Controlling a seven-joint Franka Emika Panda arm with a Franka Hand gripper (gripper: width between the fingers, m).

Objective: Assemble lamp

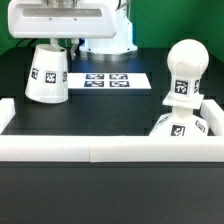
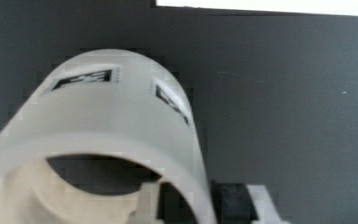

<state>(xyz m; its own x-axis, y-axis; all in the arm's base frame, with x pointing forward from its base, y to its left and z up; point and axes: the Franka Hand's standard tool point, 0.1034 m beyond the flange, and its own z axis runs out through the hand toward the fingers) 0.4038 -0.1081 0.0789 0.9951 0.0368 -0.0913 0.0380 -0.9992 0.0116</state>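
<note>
My jaws [image 2: 190, 200] grip the shade [image 2: 114, 140] by its rim: in the wrist view one finger [image 2: 243, 200] sits outside the wall beside the open mouth, and the other, I judge, is inside, though I cannot see it clearly. The shade widens away from the camera, tags facing sideways. In the exterior view the shade [image 1: 47, 72] stands on the desk [image 1: 110, 110] at that view's left, under the arm, just beside the marker board [image 1: 108, 81]. A rim grip suits me, since the cone is too broad to span. The bulb [image 1: 184, 70] already stands upright on the base block [image 1: 186, 122], tucked against the white border wall [image 1: 100, 152], which I judge keeps it steady while the shade goes over.
</note>
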